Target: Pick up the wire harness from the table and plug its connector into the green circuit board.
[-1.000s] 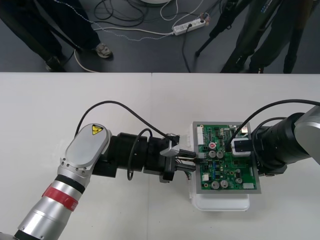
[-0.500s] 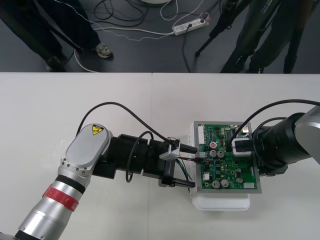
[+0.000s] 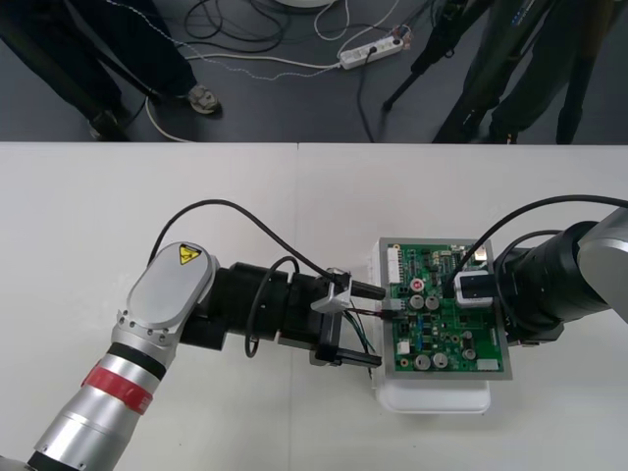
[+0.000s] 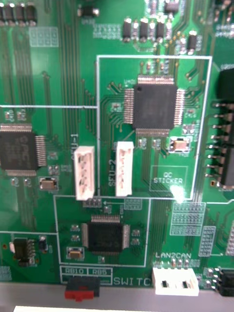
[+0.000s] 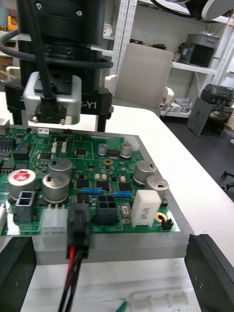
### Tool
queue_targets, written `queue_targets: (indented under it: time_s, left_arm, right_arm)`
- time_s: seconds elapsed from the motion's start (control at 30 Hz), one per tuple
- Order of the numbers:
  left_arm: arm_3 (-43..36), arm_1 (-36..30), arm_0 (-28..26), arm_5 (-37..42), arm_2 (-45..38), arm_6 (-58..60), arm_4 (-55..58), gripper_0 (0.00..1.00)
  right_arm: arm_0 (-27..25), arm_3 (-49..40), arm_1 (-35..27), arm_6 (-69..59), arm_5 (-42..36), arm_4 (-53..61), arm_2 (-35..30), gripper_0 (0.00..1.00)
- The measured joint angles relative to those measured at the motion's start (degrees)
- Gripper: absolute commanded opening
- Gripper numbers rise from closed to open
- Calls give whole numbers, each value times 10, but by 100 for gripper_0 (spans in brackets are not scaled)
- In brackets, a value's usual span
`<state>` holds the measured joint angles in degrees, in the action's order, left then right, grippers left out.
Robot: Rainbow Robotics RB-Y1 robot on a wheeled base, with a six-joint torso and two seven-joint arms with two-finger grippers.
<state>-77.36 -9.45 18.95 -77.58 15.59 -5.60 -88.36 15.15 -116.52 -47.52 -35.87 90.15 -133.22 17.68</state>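
Wire harness (image 5: 73, 265): thin red and black wires, with a green one (image 3: 365, 340) seen from the front, ending in a small black rectangular plug (image 5: 78, 218). The plug stands seated at the left edge of the green circuit board (image 3: 444, 339), between a white header (image 5: 53, 225) and a black four-cavity socket (image 5: 106, 209); the wires trail leftward off the edge. Board: flat, glossy green, rectangular, grey-framed, mounted on a white base (image 3: 432, 397), right of centre on the plain light table (image 3: 196, 186). Board carries silver cylindrical capacitors (image 5: 56, 185), a white box-shaped component (image 5: 143, 207), square black chips (image 4: 153, 105) with fine pin rows, and upright white pin headers (image 4: 84, 171). Left gripper (image 3: 383, 328): just left of the board, released, its black fingers (image 5: 214, 273) spread wide on either side of the wires and clear of the plug. Right gripper (image 3: 469, 289): over the board's right half, close above the green surface; it is spread wide.
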Motion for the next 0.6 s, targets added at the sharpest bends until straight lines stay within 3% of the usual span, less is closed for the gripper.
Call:
queue_targets:
  time_s: [0.6]
  left_arm:
    - [-29,-76,-7,-26,-85,0,17,90]
  right_arm:
    - [0,-1,1,0,0,1,0,100]
